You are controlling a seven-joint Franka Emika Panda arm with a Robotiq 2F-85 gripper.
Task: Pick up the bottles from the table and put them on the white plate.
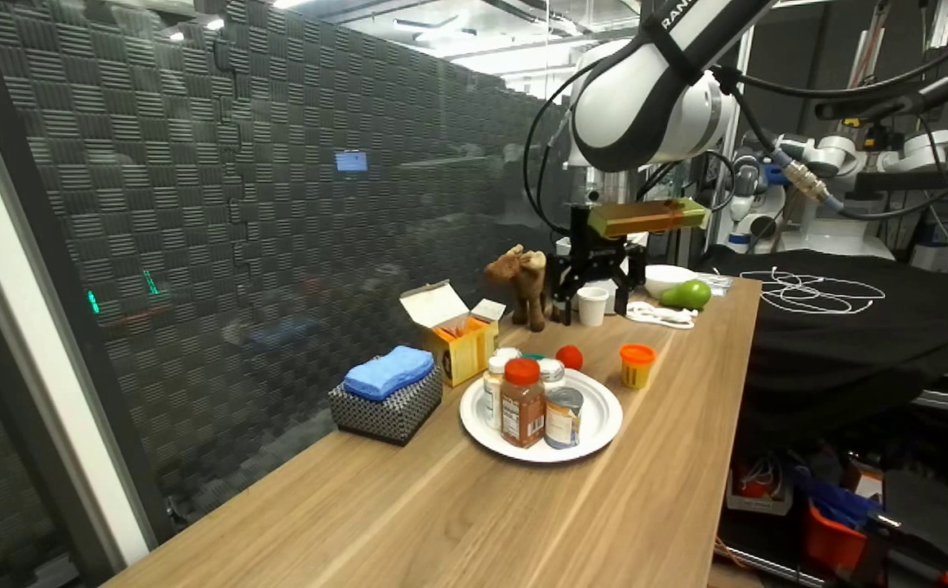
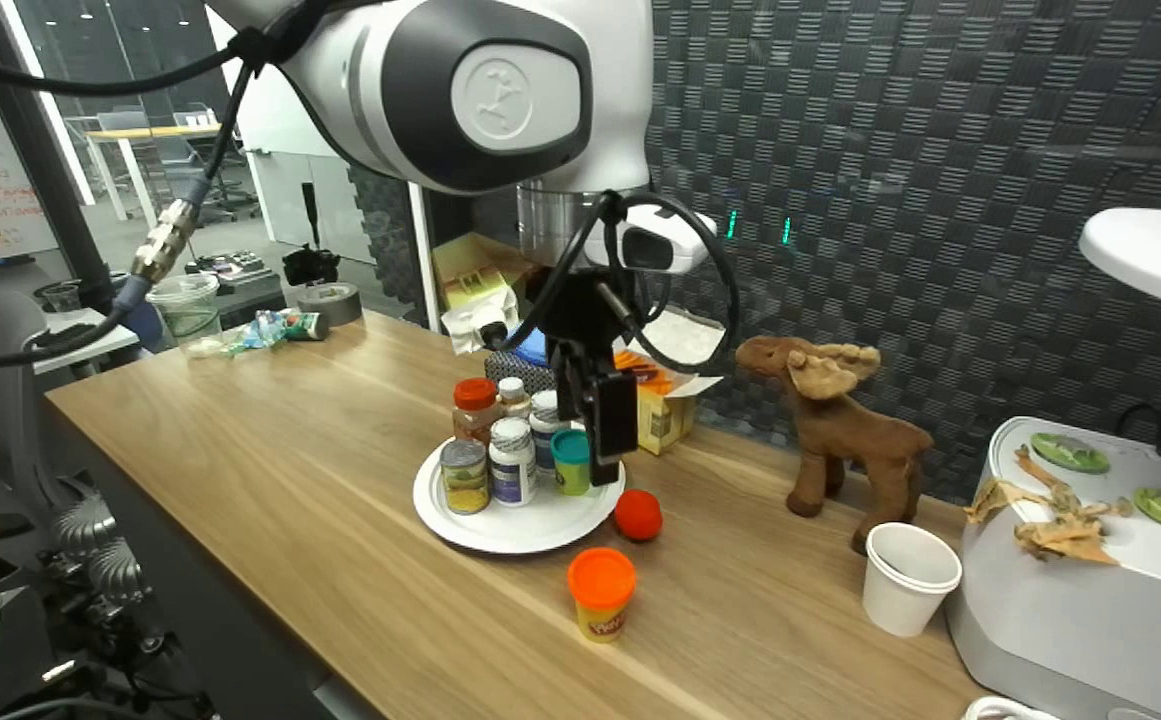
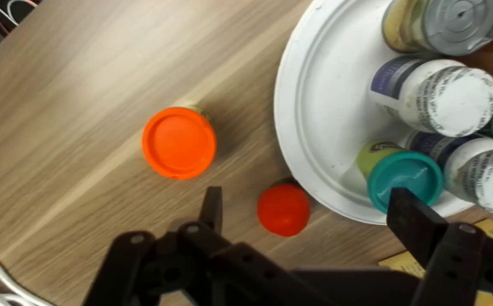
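In the wrist view, we see the gripper [image 3: 305, 197] at the bottom of the frame, its jaws spread wide and holding nothing. The red ball [image 3: 283, 210] showing between them lies on the table [image 2: 340, 420] below, just beside the white plate [image 3: 331, 106]. There the gripper also covers part of the teal-lidded tub [image 2: 572, 468], but in an exterior view, the gripper [image 1: 593, 314] hangs higher and clear, so we take the overlap as sight-line only.

The task's things are on the plate [image 1: 602, 416], right of centre in the lower half of an exterior view: the red-capped amber bottle [image 1: 522, 412] and three white-capped bottles [image 2: 513, 470], along with a metal can [image 1: 563, 418] and the tub. All stand upright, and we judge that flat bases on a flat plate keep them so. They crowd together, leaving a bare strip at the plate's left in the wrist view, which could take another item; so tight a cluster might also pass a nudge along.

The orange-lidded tub [image 2: 601, 600] stands off the plate, low and near the middle in an exterior view. If it is no bottle, we think the placing looks finished, and the parted jaws suit backing away.
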